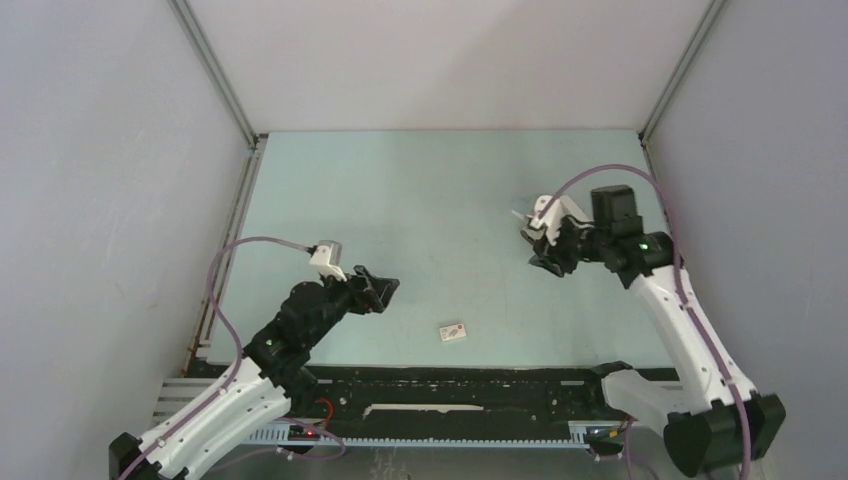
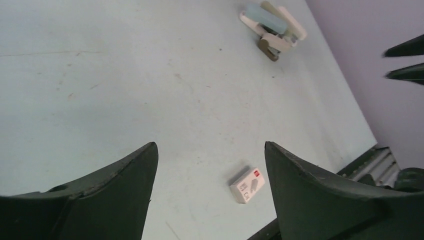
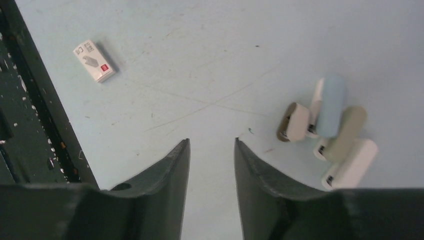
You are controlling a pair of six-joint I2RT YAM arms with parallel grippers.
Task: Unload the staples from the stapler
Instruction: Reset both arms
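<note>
The stapler (image 3: 330, 106) lies on the pale worktop (image 1: 430, 200) in its right half, opened out. Its light-blue body lies flat, with a grey arm and a white arm fanned beside it and a small white-and-brown piece at one end. Whether any staples sit in it is too small to tell. The right gripper (image 3: 212, 141) hangs above the worktop just beside the stapler and apart from it. Its jaws stand a narrow gap apart with nothing between them. In the top view this gripper hides most of the stapler.

The left gripper (image 2: 210, 145) hovers over the near left part of the worktop, well apart from the stapler, with its jaws spread wide and empty. A small white box (image 2: 247, 185) with a red mark lies flat near the front edge — between the two arms, touched by neither.
</note>
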